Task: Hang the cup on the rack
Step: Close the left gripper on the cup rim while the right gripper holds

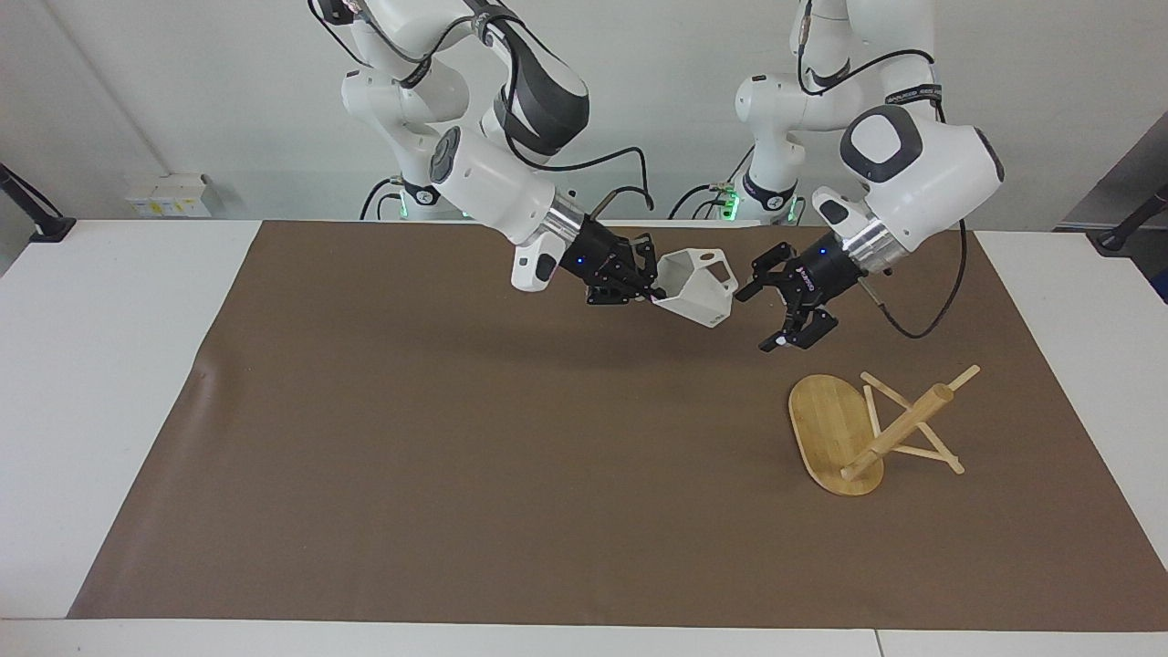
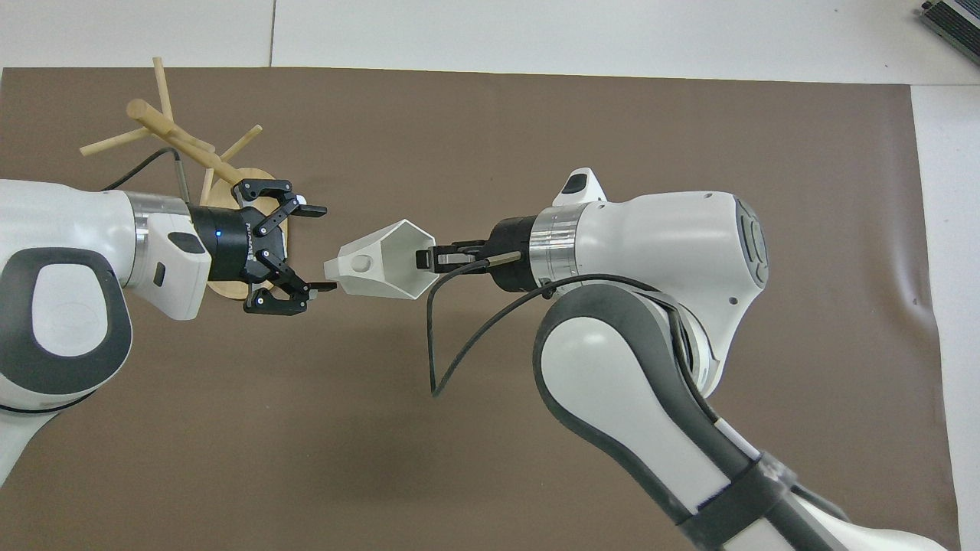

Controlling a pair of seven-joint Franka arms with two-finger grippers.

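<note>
Facing view:
- Landmark = bamboo mug rack [image 1: 853, 429], standing upright on the brown mat [image 1: 411, 438] toward the left arm's end of the table. Oval base lies flat, post stands up off it, peg sticks jut out above the mat.
- White faceted mug [image 1: 695, 286] is up in the air over the mat, nearer the robots than the rack and toward the right arm's end from it. Mug lies on its side, hexagonal mouth turned up and toward the camera.
- R gripper [image 1: 651, 294] is clenched on the mug's rim wall, fingertips pinched at the rim edge; arm comes from the base at the right arm's end.
- L gripper [image 1: 765, 315] is released, jaws spread wide, in the air just beside the mug's handle end, not gripping it. It hangs over the mat next to the rack base, on the robots' side.

Overhead view:
- Rack [image 2: 172, 138] shows partly; L arm covers much of its base, post and pegs stick out past the wrist.
- Mug [image 2: 380, 262] held sideways, blocky handle w/ round hole pointing at the L gripper [image 2: 316, 247].
- L gripper fingers [image 2: 311, 210] splayed apart; lower fingertip sits right at the handle's tip; contact can't be told. Gripper body overlaps the rack base from above.
- R gripper [image 2: 429, 259] closed on the mug rim, one finger inside the mouth.
</note>
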